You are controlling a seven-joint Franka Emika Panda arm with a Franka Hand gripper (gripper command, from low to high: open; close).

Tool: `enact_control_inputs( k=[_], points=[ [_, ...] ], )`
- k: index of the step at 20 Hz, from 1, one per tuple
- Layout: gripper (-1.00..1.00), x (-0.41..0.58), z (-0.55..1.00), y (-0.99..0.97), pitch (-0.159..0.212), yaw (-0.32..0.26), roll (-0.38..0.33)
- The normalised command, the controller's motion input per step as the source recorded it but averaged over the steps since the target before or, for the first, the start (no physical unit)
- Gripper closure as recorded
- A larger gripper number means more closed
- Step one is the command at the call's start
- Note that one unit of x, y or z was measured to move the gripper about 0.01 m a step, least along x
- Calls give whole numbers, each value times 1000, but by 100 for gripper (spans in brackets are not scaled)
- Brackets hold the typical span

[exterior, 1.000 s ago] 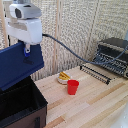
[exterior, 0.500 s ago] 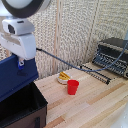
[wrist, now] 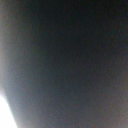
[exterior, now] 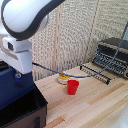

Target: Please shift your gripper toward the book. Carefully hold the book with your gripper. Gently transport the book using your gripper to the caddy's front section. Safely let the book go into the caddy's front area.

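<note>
Book point(exterior: 12, 87) stands above caddy point(exterior: 25, 111) on pale wooden table point(exterior: 95, 107).

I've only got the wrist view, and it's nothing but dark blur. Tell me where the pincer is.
Observer: In the exterior view the pincer is at that view's left, its fingers down at the top edge of the navy book.
Operator: Give me the book's position against the caddy.
Observer: The book stands upright directly over the black caddy; I cannot tell which compartment.
Operator: Report anything close by.
Observer: A red cup stands on the table toward the exterior view's right, apart from the caddy.
</note>
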Motion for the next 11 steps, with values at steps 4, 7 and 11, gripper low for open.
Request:
enact_control_inputs(
  k=[4,7,11],
  points=[
    [-100,-35,21,69,70,-38,-4],
    [-100,98,320,-114,57,0,27],
    [-100,63,435,-291,37,24,57]
  ],
)
